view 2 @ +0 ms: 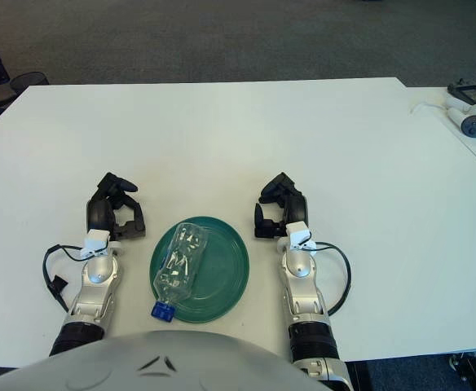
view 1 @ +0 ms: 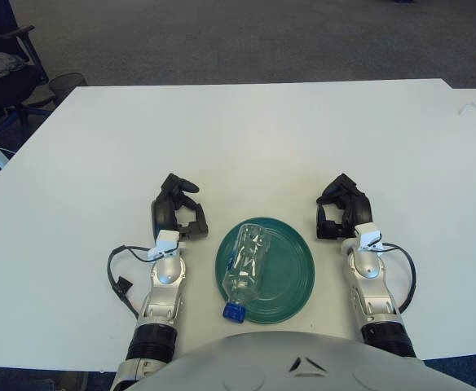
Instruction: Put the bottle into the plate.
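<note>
A clear plastic bottle (view 1: 246,262) with a blue cap (view 1: 235,311) lies on its side across the left part of a dark green plate (view 1: 285,273), its cap end over the plate's near left rim. My left hand (view 1: 178,208) shows just left of the plate, its fingers relaxed and holding nothing. My right hand (view 1: 342,209) shows just right of the plate, fingers loosely curled around nothing. Neither hand touches the bottle.
The plate sits near the front edge of a wide white table (view 1: 246,138). A black office chair (view 1: 2,65) stands off the far left corner. Small devices with a white cable (view 2: 466,110) lie at the table's far right edge.
</note>
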`<action>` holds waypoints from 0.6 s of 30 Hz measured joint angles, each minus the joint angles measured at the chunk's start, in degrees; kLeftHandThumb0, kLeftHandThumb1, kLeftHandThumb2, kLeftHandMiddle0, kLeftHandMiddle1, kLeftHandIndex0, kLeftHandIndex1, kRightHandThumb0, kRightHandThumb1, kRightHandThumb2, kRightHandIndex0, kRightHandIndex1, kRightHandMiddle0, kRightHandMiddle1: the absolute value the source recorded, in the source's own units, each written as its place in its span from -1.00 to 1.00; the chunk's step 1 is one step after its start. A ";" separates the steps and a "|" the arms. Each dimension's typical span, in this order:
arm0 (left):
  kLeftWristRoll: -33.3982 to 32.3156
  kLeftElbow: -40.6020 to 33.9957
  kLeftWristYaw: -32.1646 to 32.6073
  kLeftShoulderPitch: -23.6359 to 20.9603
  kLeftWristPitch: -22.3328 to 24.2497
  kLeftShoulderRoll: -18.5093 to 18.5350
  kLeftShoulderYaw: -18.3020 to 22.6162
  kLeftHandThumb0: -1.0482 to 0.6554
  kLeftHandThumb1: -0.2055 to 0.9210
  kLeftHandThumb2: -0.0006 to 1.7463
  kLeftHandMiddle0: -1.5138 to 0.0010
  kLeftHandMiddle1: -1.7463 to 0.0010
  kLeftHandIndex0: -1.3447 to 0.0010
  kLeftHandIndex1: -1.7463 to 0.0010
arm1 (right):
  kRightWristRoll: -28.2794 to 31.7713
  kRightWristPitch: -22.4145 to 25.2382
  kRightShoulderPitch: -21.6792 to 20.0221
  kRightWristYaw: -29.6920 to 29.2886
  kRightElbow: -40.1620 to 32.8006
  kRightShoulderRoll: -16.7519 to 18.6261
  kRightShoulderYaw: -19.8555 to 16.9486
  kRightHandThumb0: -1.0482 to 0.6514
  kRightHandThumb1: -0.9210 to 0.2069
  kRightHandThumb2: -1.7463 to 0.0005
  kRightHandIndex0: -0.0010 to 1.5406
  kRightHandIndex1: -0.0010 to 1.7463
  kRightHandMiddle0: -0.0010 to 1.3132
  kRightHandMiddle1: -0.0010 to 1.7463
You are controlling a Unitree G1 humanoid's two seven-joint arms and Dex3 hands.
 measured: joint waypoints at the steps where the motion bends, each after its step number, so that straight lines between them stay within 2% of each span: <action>1: 0.00 0.03 0.00 -0.02 -0.07 0.00 0.01 0.23 -0.76 1.00 -0.16 -1.00 -0.07 -0.96 | 0.18 0.01 0.04 0.13 -0.04 -0.01 0.00 0.23 0.66 -0.92 0.13 0.93 -0.03 1.00; 18: -0.41 0.66 -0.38 -0.64 -0.83 0.23 0.31 0.23 -0.76 1.00 -0.16 -1.00 -0.06 -0.97 | 1.93 0.00 0.52 1.92 -0.60 0.04 0.18 0.23 0.65 -0.91 0.15 0.90 -0.04 1.00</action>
